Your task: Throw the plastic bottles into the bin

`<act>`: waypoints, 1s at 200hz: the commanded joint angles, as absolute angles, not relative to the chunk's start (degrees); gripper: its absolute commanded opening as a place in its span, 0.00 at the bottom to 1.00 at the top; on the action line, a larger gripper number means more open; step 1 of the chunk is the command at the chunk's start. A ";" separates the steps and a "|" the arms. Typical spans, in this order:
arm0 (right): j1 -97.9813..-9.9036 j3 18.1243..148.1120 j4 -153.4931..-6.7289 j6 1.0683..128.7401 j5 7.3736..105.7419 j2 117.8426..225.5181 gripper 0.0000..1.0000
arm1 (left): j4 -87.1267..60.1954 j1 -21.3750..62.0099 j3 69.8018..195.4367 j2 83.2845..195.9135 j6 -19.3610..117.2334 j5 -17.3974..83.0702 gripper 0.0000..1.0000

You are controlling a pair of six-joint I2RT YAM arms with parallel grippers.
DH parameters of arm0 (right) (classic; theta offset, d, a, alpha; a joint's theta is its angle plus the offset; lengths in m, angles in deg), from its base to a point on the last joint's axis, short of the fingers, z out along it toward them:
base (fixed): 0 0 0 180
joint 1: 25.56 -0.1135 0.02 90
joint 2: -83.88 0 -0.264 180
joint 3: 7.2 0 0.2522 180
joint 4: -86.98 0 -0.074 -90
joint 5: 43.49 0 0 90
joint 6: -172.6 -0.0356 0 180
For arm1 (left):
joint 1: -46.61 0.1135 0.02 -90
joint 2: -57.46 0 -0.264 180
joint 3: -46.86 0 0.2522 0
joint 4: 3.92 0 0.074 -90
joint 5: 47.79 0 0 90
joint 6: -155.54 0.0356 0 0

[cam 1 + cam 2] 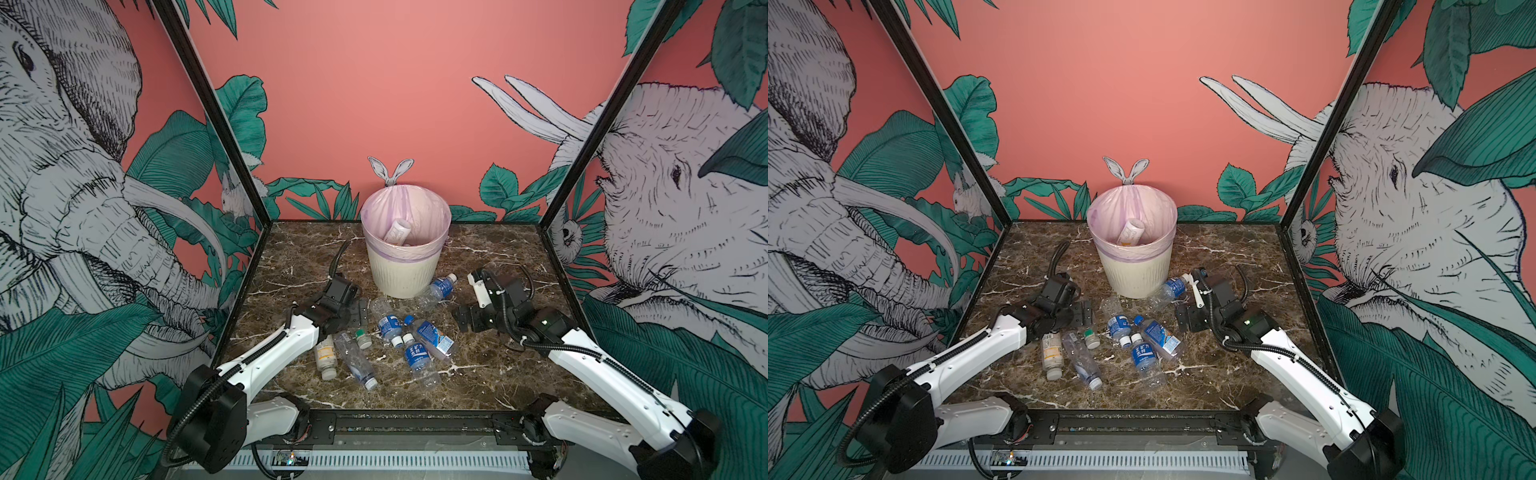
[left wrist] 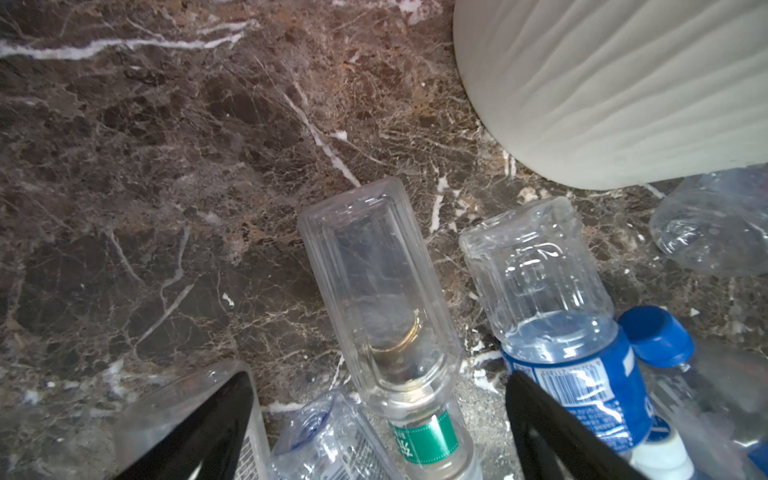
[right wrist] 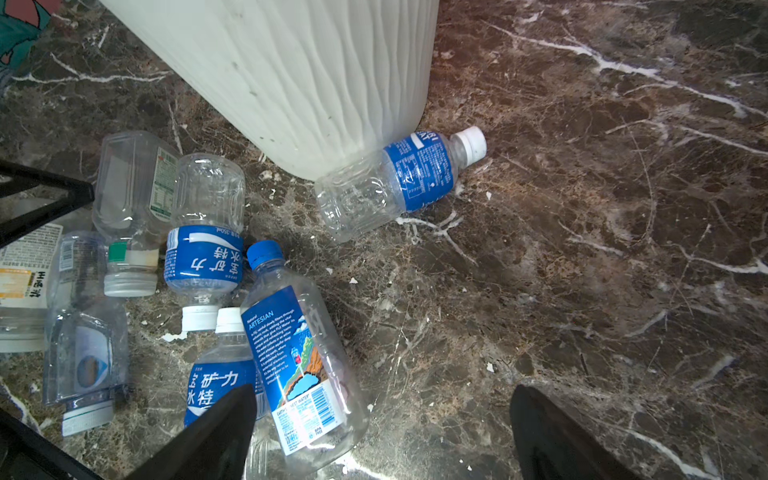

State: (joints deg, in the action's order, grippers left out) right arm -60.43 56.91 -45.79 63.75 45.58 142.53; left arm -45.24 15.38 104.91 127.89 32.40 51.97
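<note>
Plastic bottles (image 1: pixel 417 355) lie scattered on marble table (image 1: pixel 498 365), on near side of bin (image 1: pixel 401 276). Left gripper (image 2: pixel 380 374) low, near-left of bin, jaws wide apart; green-labelled clear bottle (image 2: pixel 386 299) lies between them, unclamped. Right gripper (image 3: pixel 384 388) near-right of bin, jaws apart, holding nothing. Blue-labelled bottle (image 3: pixel 399 178) touches bin's base. White bottle (image 1: pixel 397 230) inside bin.

Glossy clear plastic bottles (image 3: pixel 299 357), matt ribbed bin (image 3: pixel 316 75)
</note>
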 commanded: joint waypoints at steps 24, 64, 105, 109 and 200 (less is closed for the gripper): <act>-60.87 55.46 -46.21 63.93 46.85 141.36 0.96 | -43.95 15.06 107.37 131.78 29.96 53.38 0.94; -60.89 54.40 -46.10 63.60 46.72 140.53 0.96 | -42.74 15.05 108.15 135.13 27.61 52.86 0.91; -60.98 53.77 -46.43 63.44 46.66 140.83 0.95 | -41.42 15.07 108.95 137.80 25.95 53.37 0.90; -60.98 53.76 -46.47 63.44 46.76 140.90 0.95 | -41.49 15.06 109.12 138.03 25.68 53.48 0.90; -61.15 53.30 -47.09 63.44 46.28 142.06 0.94 | -39.39 15.23 109.80 142.29 20.86 53.87 0.88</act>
